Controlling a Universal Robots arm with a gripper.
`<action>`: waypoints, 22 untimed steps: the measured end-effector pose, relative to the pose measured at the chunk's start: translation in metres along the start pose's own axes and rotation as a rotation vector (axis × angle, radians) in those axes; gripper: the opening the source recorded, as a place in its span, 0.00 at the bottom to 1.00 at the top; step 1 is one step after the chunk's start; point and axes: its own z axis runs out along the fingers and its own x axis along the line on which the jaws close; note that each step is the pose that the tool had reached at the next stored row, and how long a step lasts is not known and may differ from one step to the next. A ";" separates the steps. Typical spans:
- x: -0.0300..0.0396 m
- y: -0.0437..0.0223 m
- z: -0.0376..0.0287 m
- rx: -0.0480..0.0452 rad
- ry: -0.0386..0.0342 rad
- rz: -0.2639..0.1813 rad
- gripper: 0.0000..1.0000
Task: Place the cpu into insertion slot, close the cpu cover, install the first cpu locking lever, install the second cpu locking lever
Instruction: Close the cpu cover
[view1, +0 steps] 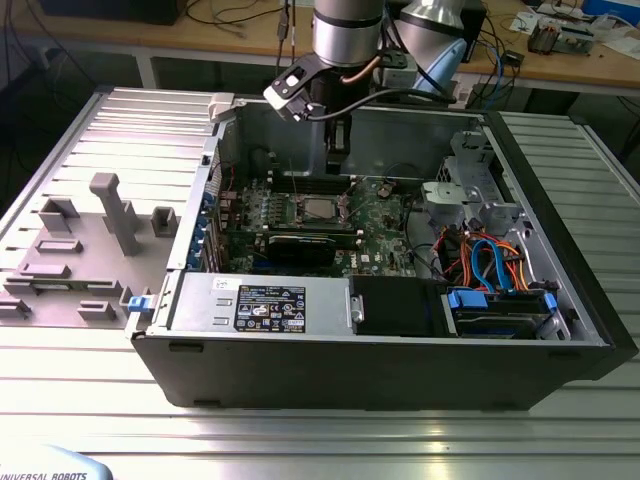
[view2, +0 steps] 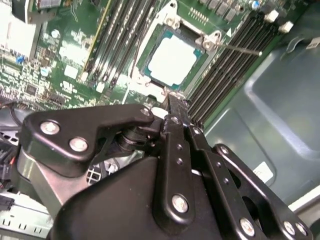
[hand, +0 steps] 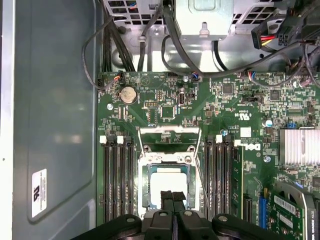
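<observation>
- My gripper (hand: 173, 195) is clenched: in the first wrist view the two black fingers (hand: 167, 200) press together with nothing between them.
- In the exterior view my gripper (view1: 338, 150) hangs inside the open computer case (view1: 400, 350), above the motherboard (view1: 385, 225).
- The cpu (hand: 167, 179) lies flat in the insertion slot (hand: 145, 187), its pale metal top up; it also shows in the second wrist view (view2: 172, 59).
- My fingertips sit over the near edge of the cpu; I cannot tell whether they touch it.
- The cpu cover (hand: 170, 131) appears raised off the slot, a silver frame standing at the edge away from my fingers.
- A thin locking lever (hand: 200, 177) runs slanted beside the slot, between it and the memory slots (hand: 220, 175).
- The case rests on a ribbed metal table (view1: 300, 440).
</observation>
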 end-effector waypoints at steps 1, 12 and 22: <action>0.0000 0.0026 0.0001 0.0002 0.0001 0.000 0.11; 0.0001 0.0132 0.0004 0.0003 -0.0001 0.000 0.11; 0.0000 0.0273 0.0009 0.0003 -0.0001 0.000 0.11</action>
